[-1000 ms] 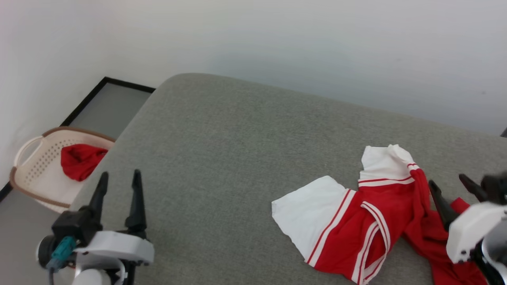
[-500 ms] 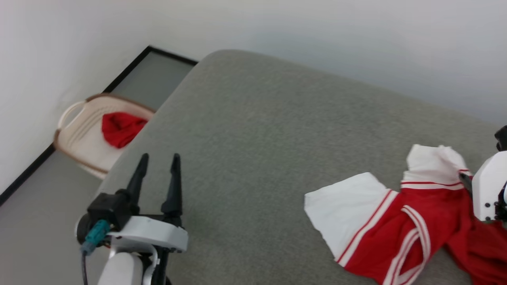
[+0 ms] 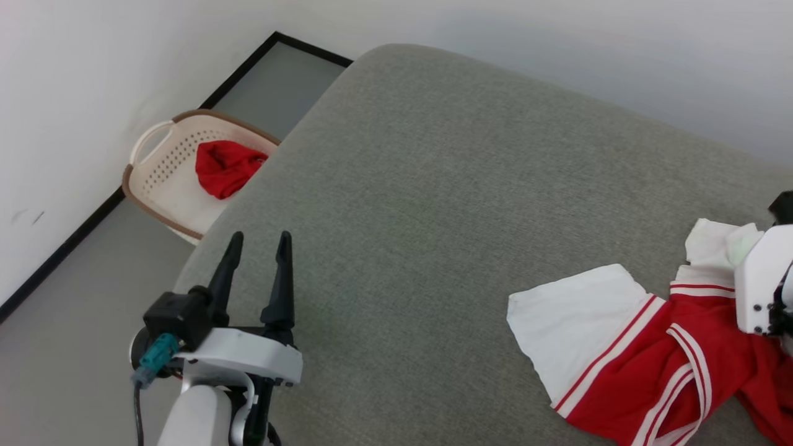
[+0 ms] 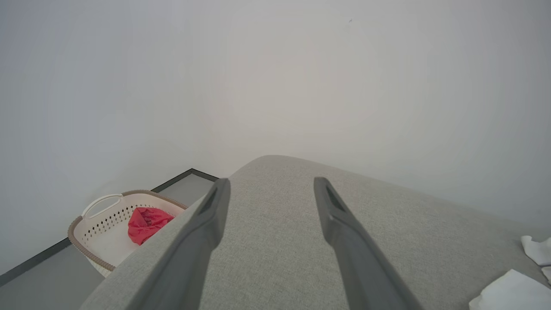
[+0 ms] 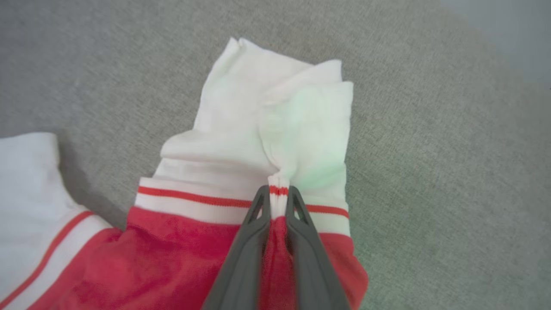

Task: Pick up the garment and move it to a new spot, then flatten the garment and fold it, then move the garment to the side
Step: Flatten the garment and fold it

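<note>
The garment, a red jersey with white sleeves and red-and-white striped trim, lies crumpled at the right of the grey padded surface. In the right wrist view my right gripper is shut on a pinched fold of the garment at the striped seam of a white sleeve. The head view gives just the right arm's white housing over that sleeve. My left gripper stands open above the surface's front left, far from the garment, with nothing between its fingers.
A cream laundry basket holding a plain red cloth sits on the floor left of the surface, by the white wall. The basket and a white sleeve edge appear in the left wrist view.
The head camera has swung, shifting the whole picture rightward and up. My right gripper has closed on the sleeve seam of the garment. The left gripper stays open.
</note>
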